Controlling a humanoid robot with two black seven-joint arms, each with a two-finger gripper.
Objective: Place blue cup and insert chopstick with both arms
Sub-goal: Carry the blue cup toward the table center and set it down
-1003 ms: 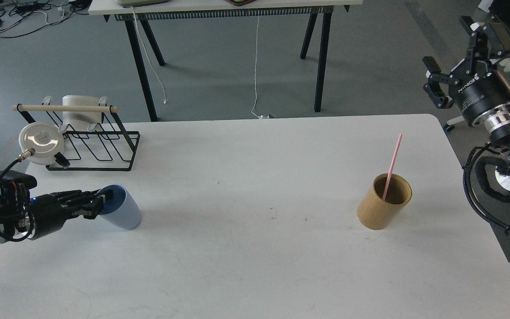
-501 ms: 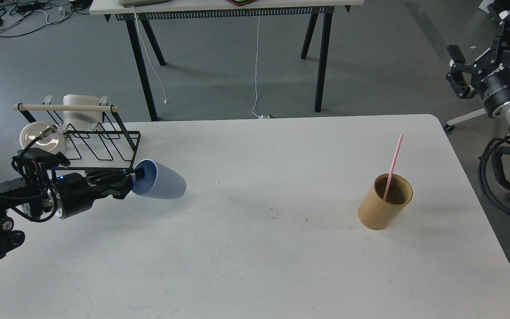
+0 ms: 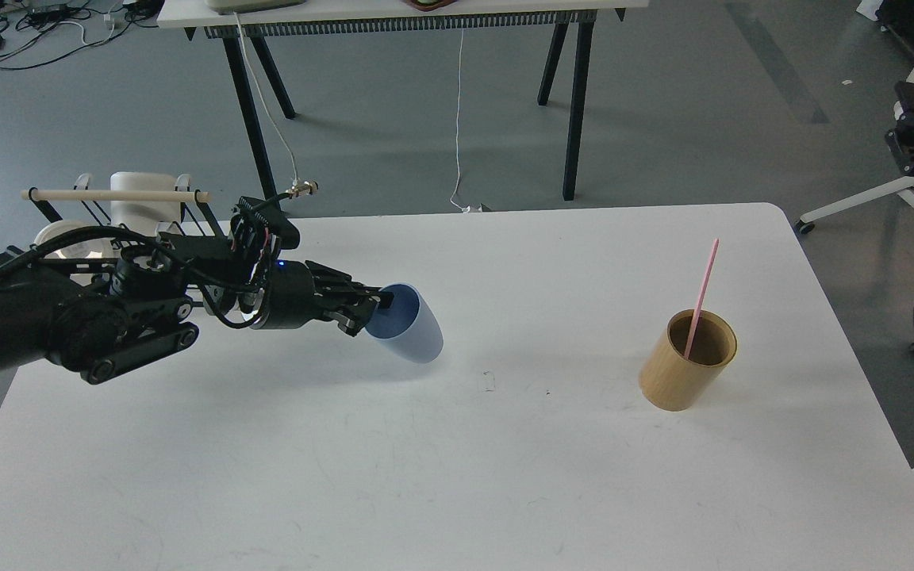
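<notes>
— So, where does everything sit on the white table (image 3: 457,476)?
— Broad bare tabletop lies between the left arm (image 3: 68,317) and the tan wooden cup (image 3: 689,361).
— And the grippers?
— The left gripper (image 3: 370,311) pinches the blue cup (image 3: 408,325) by its rim, tilted above mid-table. The right gripper (image 3: 913,131) sits at the right frame edge; I cannot tell its state.
— The chopstick (image 3: 700,300)?
— Leaning inside the wooden cup.

At three o'clock the right hand (image 3: 913,131) is cut by the edge, its fingers indistinct. The left arm (image 3: 36,317) hides the rack's (image 3: 187,208) lower part. The chopstick's (image 3: 700,301) lower end is hidden inside the wooden cup (image 3: 683,374).
</notes>
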